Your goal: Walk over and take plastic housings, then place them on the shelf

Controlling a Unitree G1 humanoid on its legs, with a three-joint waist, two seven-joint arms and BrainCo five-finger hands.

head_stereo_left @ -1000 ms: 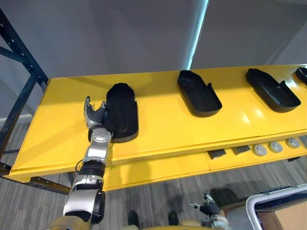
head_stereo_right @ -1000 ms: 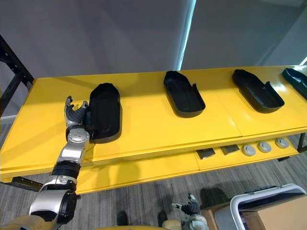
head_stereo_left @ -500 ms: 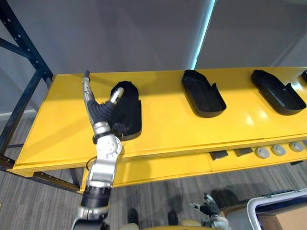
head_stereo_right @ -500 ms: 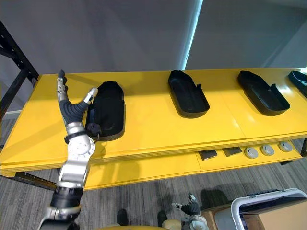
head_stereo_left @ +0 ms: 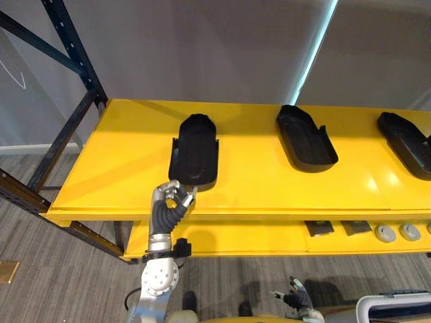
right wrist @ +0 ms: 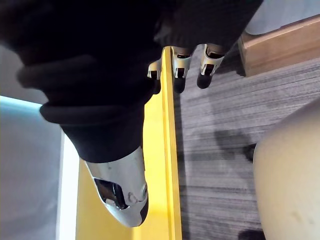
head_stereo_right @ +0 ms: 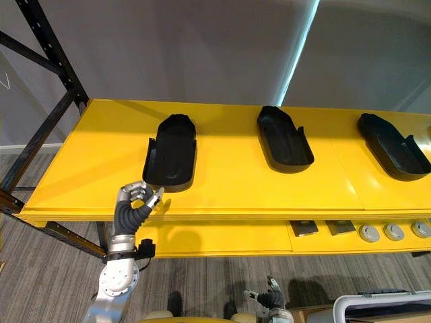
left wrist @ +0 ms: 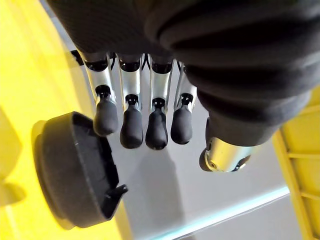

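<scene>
The long yellow shelf (head_stereo_left: 121,168) spans the frame from centre left to the right edge, and a dark rack upright (head_stereo_left: 67,33) slants down the upper left. Three black plastic housings lie on it, well apart, hollow side up: the left housing (head_stereo_left: 194,149) at centre, the middle housing (head_stereo_left: 307,137) right of centre and the right housing (head_stereo_left: 407,142) cut by the right edge. The left hand (head_stereo_left: 170,205) is at lower centre-left, over the shelf's front lip just below the left housing's near end, fingers loosely curled with nothing in them. The right hand (head_stereo_left: 294,297) hangs at the bottom edge, fingers slack and empty. Small grey discs (head_stereo_left: 384,233) sit on the lower level at lower right. The main risk is the curled left hand: so close to that end, a forward swing could clip the housing and skid it askew on the smooth surface.
</scene>
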